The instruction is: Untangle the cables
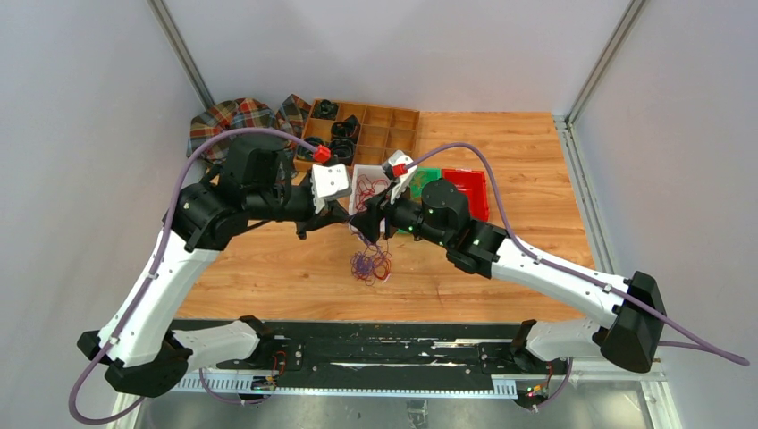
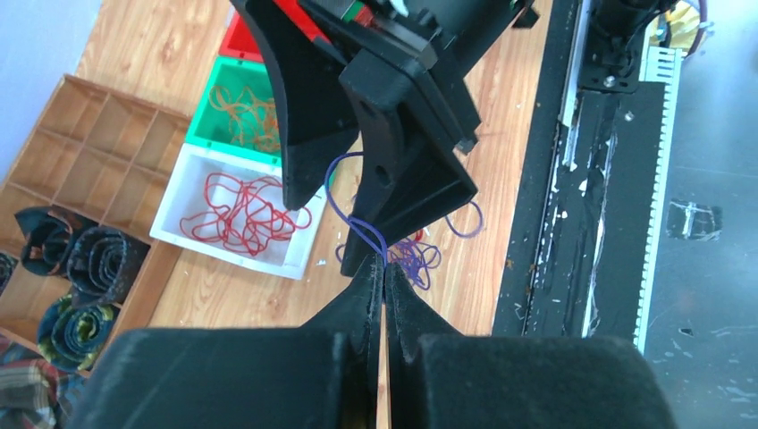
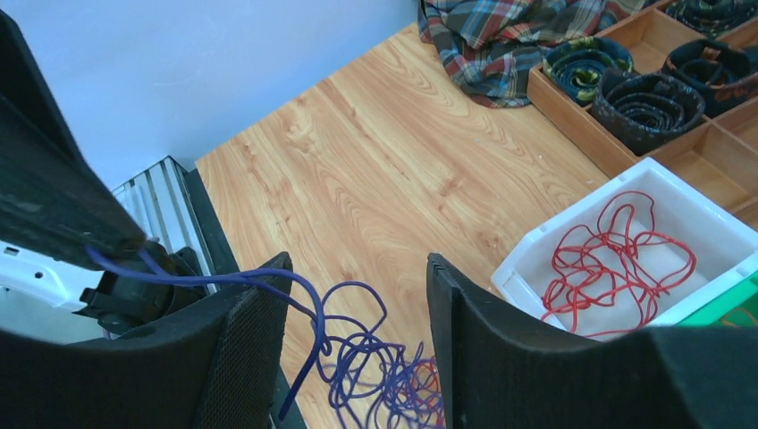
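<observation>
Left end effector is pressed shut on one strand of purple cable, holding it above the bench. Facing it, the right end effector stands wide and holds nothing. The strand crosses its 9 o'clock finger and drops to the purple tangle, which lies on the bench at 6 o'clock from both tips in the top view.

To do this step well, I judge the right should close on the same strand just beside the left's pinch. The two should then draw apart slowly, so the loops slide free rather than cinch into a knot.

Beyond the tangle, at 12 o'clock, a white bin holds red cables. Orange cables lie in the green bin at its 3 o'clock side. Farther off sits a wooden tray with black coiled rings. No brand, label or writing is legible.
</observation>
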`<state>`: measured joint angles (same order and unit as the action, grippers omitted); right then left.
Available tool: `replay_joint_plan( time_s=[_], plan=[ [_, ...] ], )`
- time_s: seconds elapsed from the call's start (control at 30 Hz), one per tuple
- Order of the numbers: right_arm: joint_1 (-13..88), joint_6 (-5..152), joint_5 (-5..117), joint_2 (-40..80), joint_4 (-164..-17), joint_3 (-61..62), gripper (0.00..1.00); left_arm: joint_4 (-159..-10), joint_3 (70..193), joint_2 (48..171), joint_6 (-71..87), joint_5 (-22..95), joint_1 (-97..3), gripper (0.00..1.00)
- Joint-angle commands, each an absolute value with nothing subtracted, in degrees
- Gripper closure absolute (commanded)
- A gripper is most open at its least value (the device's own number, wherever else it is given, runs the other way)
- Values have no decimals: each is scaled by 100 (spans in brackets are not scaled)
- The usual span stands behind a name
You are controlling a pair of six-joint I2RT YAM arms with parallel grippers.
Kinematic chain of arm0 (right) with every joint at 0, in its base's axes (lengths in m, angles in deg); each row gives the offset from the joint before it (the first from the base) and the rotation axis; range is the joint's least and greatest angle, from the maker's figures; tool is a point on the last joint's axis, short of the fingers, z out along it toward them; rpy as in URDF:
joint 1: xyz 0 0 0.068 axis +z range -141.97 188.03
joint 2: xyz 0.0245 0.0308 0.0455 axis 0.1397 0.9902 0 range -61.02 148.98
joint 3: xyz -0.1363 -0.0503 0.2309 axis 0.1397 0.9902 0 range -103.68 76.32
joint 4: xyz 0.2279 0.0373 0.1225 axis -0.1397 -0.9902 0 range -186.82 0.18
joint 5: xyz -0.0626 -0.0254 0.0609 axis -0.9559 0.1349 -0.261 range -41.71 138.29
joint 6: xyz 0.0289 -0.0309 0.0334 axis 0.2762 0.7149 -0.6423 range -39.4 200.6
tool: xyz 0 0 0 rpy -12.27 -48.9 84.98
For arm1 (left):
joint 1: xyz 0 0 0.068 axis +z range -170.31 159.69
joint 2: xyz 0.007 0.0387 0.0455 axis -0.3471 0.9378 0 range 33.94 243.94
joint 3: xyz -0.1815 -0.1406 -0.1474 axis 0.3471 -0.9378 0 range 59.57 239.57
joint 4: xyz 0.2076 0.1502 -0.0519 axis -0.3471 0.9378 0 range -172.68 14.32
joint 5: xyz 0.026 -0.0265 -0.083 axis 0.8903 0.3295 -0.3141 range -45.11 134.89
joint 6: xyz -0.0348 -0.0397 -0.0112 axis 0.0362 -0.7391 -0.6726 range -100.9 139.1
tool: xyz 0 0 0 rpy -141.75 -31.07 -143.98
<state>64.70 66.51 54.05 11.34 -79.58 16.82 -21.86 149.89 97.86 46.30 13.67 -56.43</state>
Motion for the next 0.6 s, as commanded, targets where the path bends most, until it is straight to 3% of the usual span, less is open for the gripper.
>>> replay_joint_plan(
  time_s=[0.0,0.57],
  plan=[
    [6612,6582,5251,1227,-7397,1780,44,-2085,15506,9760,4449,1006,-5705,100],
    [6630,5790,4825,1552,-6343,3139,59,-2098,17882,10339,4240,1558,-5714,100]
  ],
)
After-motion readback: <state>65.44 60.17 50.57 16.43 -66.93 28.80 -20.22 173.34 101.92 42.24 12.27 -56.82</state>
